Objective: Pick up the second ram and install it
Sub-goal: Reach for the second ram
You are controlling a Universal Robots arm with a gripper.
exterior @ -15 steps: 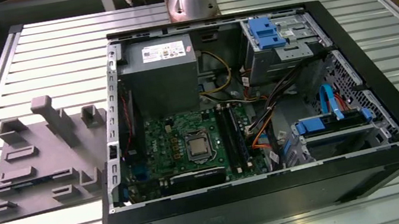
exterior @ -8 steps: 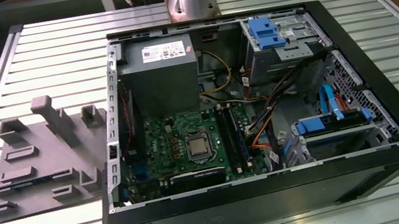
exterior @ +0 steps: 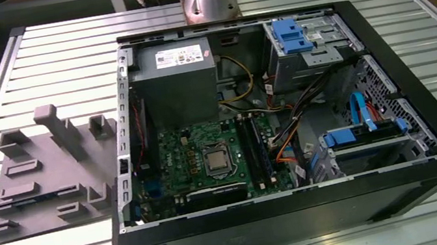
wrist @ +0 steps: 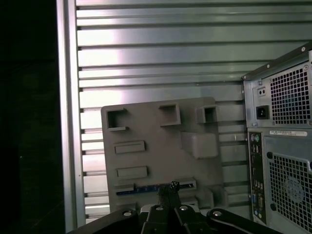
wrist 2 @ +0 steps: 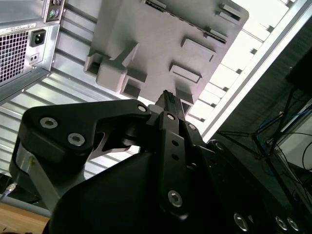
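Observation:
The second ram (wrist: 141, 189) is a thin dark stick with a bluish sheen. It lies in a long slot of the grey plastic block (wrist: 156, 161) in the first wrist view. In the exterior view the ram (exterior: 33, 199) sits near the front of that block (exterior: 42, 170), left of the open computer case (exterior: 303, 214). My gripper (wrist: 173, 187) hangs well above the block, fingers together and holding nothing, its tips not lined up over the ram's slot. In the second wrist view the gripper (wrist 2: 168, 100) points down at the block (wrist 2: 161, 34).
The case's green board (exterior: 206, 157) carries long black slots (exterior: 255, 146) beside the processor socket, with cables and blue drive bays to the exterior view's right. The case's rear panel (wrist: 282, 146) stands beside the block. The slatted metal table (exterior: 57, 49) ends just beyond the block.

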